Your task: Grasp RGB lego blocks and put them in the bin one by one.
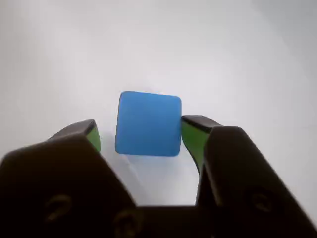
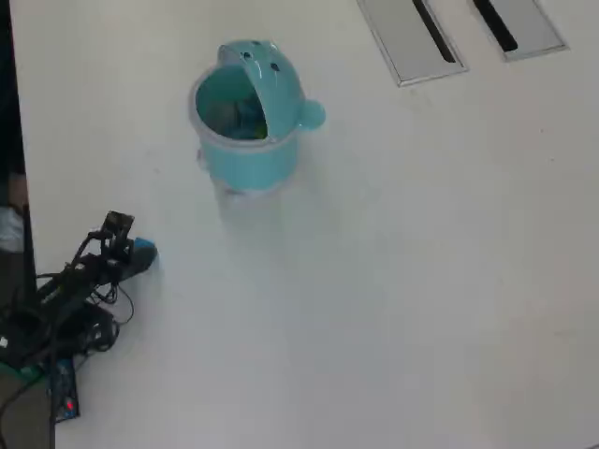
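Item: blue block (image 1: 149, 124), cube-like, sitting at the centre of the wrist view on the white table (image 1: 237, 54); in the overhead view it is showing as a small blue spot (image 2: 143, 250) at the lower left of the frame, just beside the arm's tip. Item: gripper (image 1: 141, 138), entering from the bottom edge of the wrist view, black with green pads (image 1: 190, 139); its jaws are standing apart on either side of the block, the right pad touching or nearly touching the block's right face, the left pad showing a narrow strip of table between itself and the block, so nothing is being held yet. Item: bin (image 2: 245, 154), round and teal, standing in the upper left-centre of the overhead view, well apart from the block, its dotted lid tipped back and something yellowish-green lying inside; red is not discernible there. Risk, as a judgement: the block is sitting slightly skewed to the pads and off-centre toward the right one, so closing unevenly may be pushing it sideways or twisting it out of the jaws rather than clamping it. A grip landing only on the near corners may be letting the block slip during the carry across the open table to the bin.
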You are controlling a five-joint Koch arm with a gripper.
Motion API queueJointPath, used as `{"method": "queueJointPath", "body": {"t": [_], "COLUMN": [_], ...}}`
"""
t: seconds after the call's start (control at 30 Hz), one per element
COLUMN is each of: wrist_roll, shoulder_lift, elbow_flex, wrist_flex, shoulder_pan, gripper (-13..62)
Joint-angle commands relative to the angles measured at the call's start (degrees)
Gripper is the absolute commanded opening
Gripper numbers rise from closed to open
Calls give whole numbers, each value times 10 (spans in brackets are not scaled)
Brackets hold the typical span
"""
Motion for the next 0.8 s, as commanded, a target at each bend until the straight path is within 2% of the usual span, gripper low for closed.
{"method": "queueJointPath", "body": {"t": [0.0, 0.2, 0.4, 0.57, 0.67, 0.77], "wrist_roll": [3, 5, 6, 51, 54, 83], "shoulder_lift": [37, 33, 26, 26, 21, 25], "elbow_flex": [11, 29, 13, 12, -11, -102], "wrist_flex": [-44, -113, -115, -120, -132, -95], "shoulder_pan": [-4, -14, -17, -40, -54, -68], "gripper": [303, 197, 192, 38, 31, 30]}}
